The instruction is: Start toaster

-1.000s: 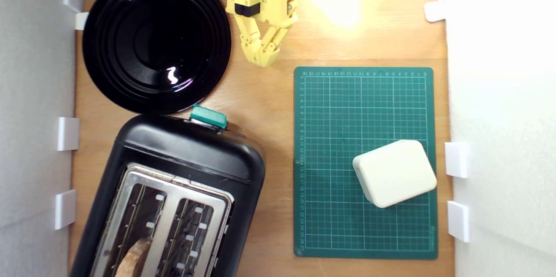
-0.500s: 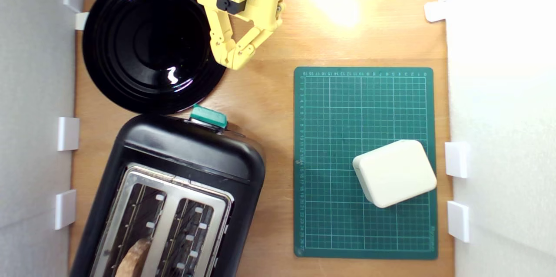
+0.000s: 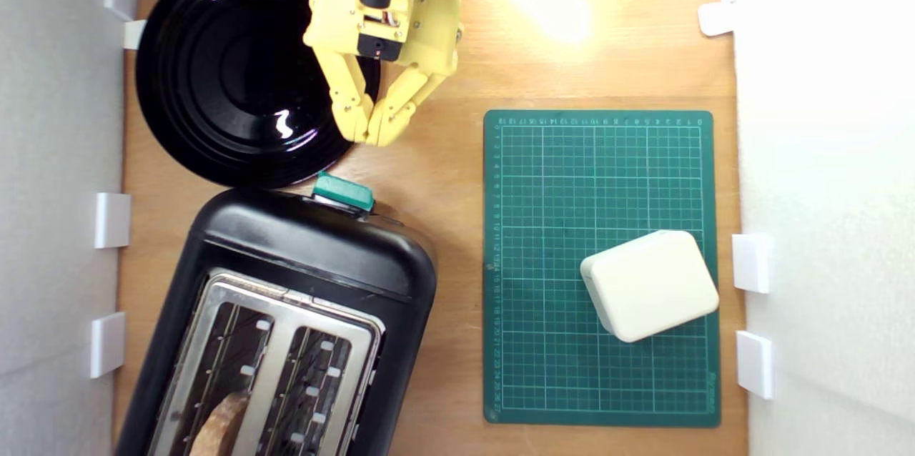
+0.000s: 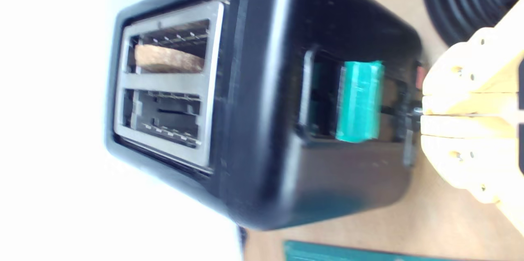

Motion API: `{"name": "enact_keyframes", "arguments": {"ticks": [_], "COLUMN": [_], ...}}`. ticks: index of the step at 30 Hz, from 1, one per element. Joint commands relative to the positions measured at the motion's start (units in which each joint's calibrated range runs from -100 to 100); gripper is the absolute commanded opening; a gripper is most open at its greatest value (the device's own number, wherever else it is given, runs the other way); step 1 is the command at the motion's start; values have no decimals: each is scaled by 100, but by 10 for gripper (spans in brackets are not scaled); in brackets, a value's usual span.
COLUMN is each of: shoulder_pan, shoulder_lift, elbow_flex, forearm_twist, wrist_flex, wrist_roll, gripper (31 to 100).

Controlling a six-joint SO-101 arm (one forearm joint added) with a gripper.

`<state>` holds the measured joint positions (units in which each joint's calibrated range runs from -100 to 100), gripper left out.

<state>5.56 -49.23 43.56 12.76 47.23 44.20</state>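
The gripper (image 3: 368, 133) hovers with fingers pressed together, empty, just short of the toaster (image 3: 286, 313) at the exterior view's lower left. It looks heavy and rigid, so press down on the small teal lever knob (image 3: 343, 191), probably slick plastic; bread (image 4: 168, 58) sits in one slot.

The site was a small robotics test bench: a wooden tabletop (image 3: 443, 177) fenced by white panels (image 3: 822, 156) on clips (image 3: 752, 262), carrying a green gridded cutting mat (image 3: 557, 177) and kitchen props.

Bare wood lies open between gripper (image 3: 368, 133) and toaster (image 3: 286, 313) lever (image 3: 343, 191); black plate (image 3: 236, 70) crowds exterior view's left.
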Motion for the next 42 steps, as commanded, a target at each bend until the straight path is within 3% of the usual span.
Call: {"name": "enact_keyframes", "arguments": {"ticks": [1,9,42], "shoulder_pan": [87,63,373], "shoulder_lift": [218,585,1867], "elbow_flex": [-426,-780,-1271], "forearm_twist": [-38,-47,75], "wrist_flex": [-779,-908,-1105], "wrist_roll": [-176,-417,-391], "gripper": [313,313,313]}}
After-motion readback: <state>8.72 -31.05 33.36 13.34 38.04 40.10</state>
